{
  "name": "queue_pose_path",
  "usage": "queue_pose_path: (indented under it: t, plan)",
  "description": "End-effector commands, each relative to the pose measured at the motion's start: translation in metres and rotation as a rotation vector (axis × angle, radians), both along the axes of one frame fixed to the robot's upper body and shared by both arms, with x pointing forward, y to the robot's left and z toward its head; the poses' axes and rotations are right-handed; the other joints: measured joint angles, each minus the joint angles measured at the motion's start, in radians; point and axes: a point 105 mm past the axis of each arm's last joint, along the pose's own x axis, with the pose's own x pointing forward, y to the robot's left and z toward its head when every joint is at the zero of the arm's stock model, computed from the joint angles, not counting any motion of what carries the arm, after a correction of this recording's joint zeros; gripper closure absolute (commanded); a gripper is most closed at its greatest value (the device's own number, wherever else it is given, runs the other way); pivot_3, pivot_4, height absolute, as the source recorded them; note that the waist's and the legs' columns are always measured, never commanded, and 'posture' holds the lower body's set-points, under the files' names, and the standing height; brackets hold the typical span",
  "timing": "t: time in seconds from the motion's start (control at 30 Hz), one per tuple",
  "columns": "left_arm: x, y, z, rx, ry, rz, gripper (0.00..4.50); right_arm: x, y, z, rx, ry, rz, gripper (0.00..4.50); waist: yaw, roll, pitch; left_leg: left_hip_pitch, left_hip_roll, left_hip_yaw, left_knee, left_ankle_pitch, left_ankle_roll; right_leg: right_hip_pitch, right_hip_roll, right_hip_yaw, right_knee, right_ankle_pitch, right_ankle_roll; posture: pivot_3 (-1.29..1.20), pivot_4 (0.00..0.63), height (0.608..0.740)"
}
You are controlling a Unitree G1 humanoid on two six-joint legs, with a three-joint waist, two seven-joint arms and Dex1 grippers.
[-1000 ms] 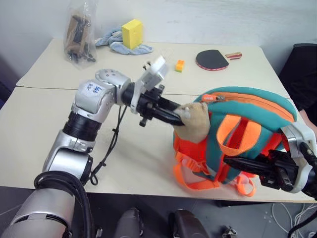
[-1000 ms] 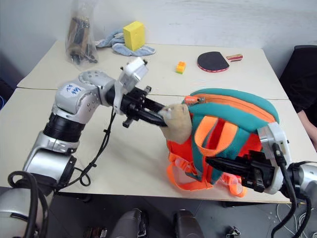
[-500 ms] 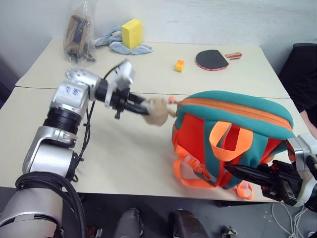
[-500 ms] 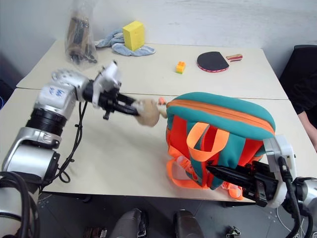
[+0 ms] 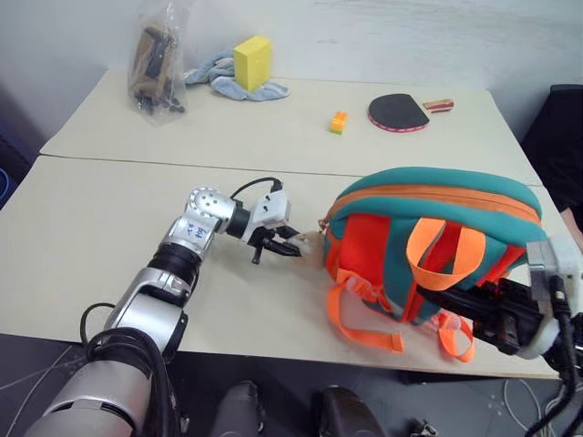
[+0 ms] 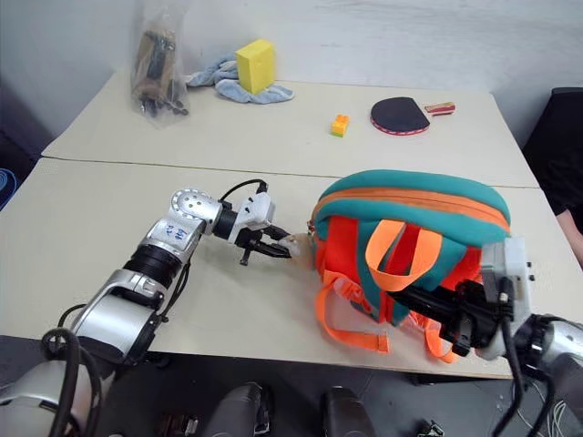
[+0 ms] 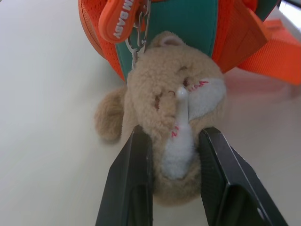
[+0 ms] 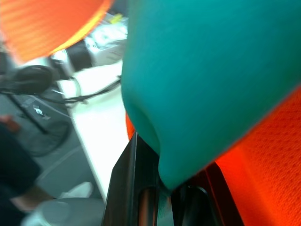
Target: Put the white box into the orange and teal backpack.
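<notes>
The orange and teal backpack (image 5: 428, 238) stands on the near table, straps facing me. Its beige plush toy charm (image 7: 174, 113) hangs from a zipper pull at the backpack's left side, low over the table. My left gripper (image 5: 293, 248) is shut on that charm, whose body sits between the black fingers (image 7: 131, 179). My right gripper (image 6: 410, 299) reaches in from the right and is shut on the backpack's lower right part, with teal fabric (image 8: 197, 84) pinched between its fingers. The white box is out of view.
On the far table lie a yellow sponge block (image 5: 252, 62), a blue cloth (image 5: 219, 80), a clear plastic bag (image 5: 155, 59), a small orange brick (image 5: 338, 121) and a table tennis paddle (image 5: 396, 111). The backpack sits close to the near table's front edge (image 5: 273, 339).
My left gripper has come down and left with the plush charm, from beside the backpack's top to low at its left side. The backpack has settled lower on the table. The right gripper keeps its hold.
</notes>
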Motion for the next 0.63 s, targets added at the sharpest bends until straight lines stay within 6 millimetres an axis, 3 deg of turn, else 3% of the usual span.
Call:
queue_pose_path:
  t: [0.03,0.13,0.23,0.33,0.37,0.47,0.53,0.63]
  plan:
    - [-0.009,0.022,0.005,-0.013,0.105,0.018,2.88,-0.007,0.002,-0.005,-0.046,0.013,-0.003,3.48,0.0,0.0,0.0,0.0,0.0,0.0,0.0,0.0,0.0,0.0,0.0,0.0,0.0,0.0,0.0,0.0,0.15,0.74]
    - [-0.019,0.046,0.016,-0.028,0.159,0.023,1.96,-0.018,-0.012,-0.006,-0.09,0.049,-0.01,2.45,-0.008,0.0,0.0,0.0,0.001,0.0,-0.001,0.0,-0.001,0.0,0.001,0.0,0.0,0.0,0.0,0.0,0.15,0.74]
    - [-0.027,0.068,0.034,-0.044,0.192,0.033,1.03,-0.028,-0.038,0.0,-0.125,0.068,-0.066,1.4,-0.015,0.0,0.0,0.001,0.001,0.0,-0.002,0.001,-0.001,0.001,0.001,0.0,0.0,0.0,0.0,0.0,0.15,0.74]
    - [-0.045,0.114,0.079,-0.118,0.244,0.099,0.08,-0.061,-0.088,0.016,-0.162,0.147,-0.149,0.33,-0.015,0.0,0.001,0.001,0.0,0.0,-0.003,0.001,-0.001,0.001,0.0,0.0,-0.002,0.0,0.0,0.0,0.15,0.74]
    - [-0.05,0.125,0.09,-0.138,0.256,0.123,0.0,-0.071,-0.1,0.021,-0.164,0.167,-0.171,0.03,-0.016,0.0,0.001,0.0,0.0,0.0,-0.005,0.001,-0.001,0.0,0.0,0.0,-0.003,0.0,0.0,0.0,0.15,0.74]
    - [-0.064,0.151,0.118,-0.17,0.242,0.183,0.0,-0.081,-0.137,0.04,-0.172,0.152,-0.299,0.03,-0.022,-0.001,0.0,0.003,0.0,0.0,-0.014,0.0,-0.002,0.002,0.001,0.0,-0.009,0.0,-0.001,0.0,0.15,0.74]
    - [-0.067,0.157,0.127,-0.198,0.225,0.195,0.0,-0.08,-0.15,0.05,-0.139,0.126,-0.347,0.03,-0.019,-0.001,0.0,0.004,-0.001,0.0,-0.013,0.0,-0.002,0.003,-0.001,0.0,-0.01,0.0,-0.001,0.0,0.15,0.74]
    - [-0.056,0.152,0.12,-0.191,0.169,0.256,0.0,-0.071,-0.153,0.052,-0.091,0.091,-0.358,0.03,-0.016,-0.001,0.0,0.005,-0.003,0.0,-0.013,-0.001,0.003,0.004,-0.004,-0.001,-0.008,0.0,-0.001,0.0,0.15,0.74]
